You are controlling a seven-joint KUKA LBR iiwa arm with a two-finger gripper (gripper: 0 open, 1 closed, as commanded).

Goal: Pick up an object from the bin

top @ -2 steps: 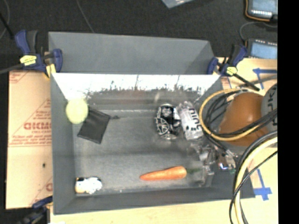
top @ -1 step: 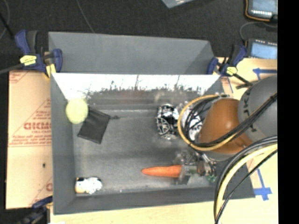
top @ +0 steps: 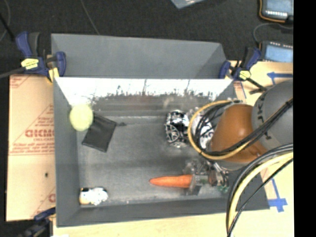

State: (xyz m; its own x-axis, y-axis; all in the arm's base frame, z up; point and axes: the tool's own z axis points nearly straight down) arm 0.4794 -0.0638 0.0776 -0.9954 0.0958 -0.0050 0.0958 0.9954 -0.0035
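An orange carrot-shaped toy point(top: 170, 181) lies along the bin's front wall, right of centre. My gripper point(top: 199, 179) is down at the carrot's right end, its dark fingers reaching to the carrot's thick end. A black-and-white patterned ball point(top: 176, 127) sits just behind and to the left of the gripper, partly hidden by the arm's cables.
A pale yellow-green ball point(top: 81, 117) rests against the left wall, with a flat black square pad point(top: 99, 134) beside it. A small white and yellow object point(top: 93, 196) lies in the front left corner. The arm's orange cover and cables hang over the bin's right side.
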